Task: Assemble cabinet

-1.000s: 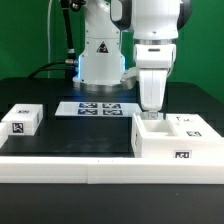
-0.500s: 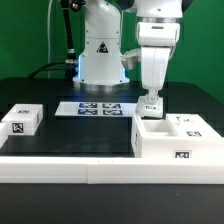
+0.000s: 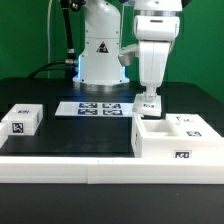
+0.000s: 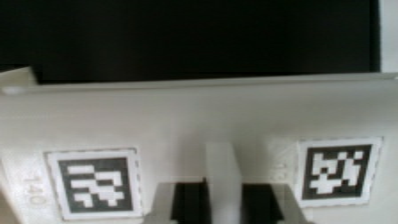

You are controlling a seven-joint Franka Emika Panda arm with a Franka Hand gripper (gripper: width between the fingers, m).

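The black table point(image 3: 60, 135) fills the scene, with a long white ledge point(image 3: 90, 172) along its near edge; the white arm point(image 3: 155, 55) rises from the far side and reaches down toward the exterior view's right. The cabinet point(image 3: 175, 150) sits at the near right against that ledge, a white box with open compartments on top and a square tag on its near face. The wrist view shows two tags on a white piece held in the gripper, either side of a narrow ridge. The marker board point(image 3: 98, 108) lies flat farther back, near the middle; a small white tagged block point(image 3: 22, 120) rests at the left, well apart from the cabinet. The gripper point(image 3: 149, 101) hangs just above the cabinet's far left corner (its jaws are closed on the piece's ridge).
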